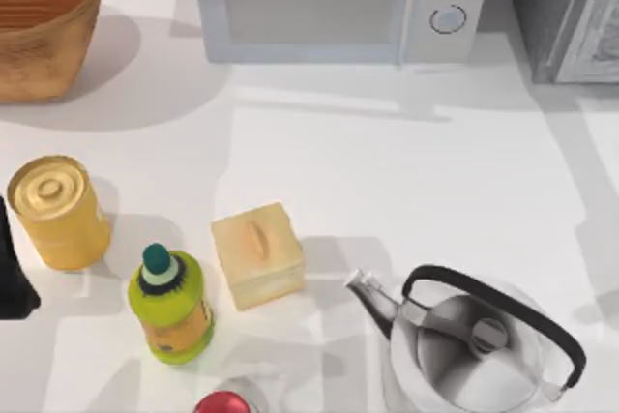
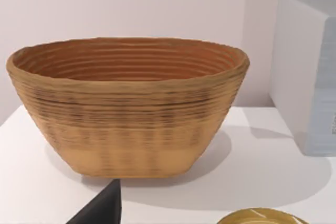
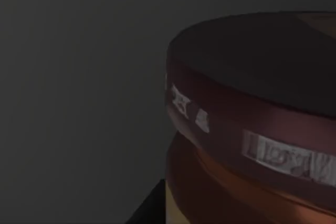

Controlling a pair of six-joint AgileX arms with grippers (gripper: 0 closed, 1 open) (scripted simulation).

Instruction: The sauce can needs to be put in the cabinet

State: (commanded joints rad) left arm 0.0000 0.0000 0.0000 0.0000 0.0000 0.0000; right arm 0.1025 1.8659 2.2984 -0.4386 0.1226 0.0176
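Sauce can [image 3: 252, 124] sits right up against the right wrist camera in dim grey surroundings, probably inside the cabinet [image 1: 566, 12] at the worktop's far right corner, though I can't tell the right gripper's grip.

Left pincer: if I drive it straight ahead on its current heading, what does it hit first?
Most likely the wicker basket. It stands squarely ahead of the left pincer, with bare table between them in the left wrist view. The gap's depth is unclear.
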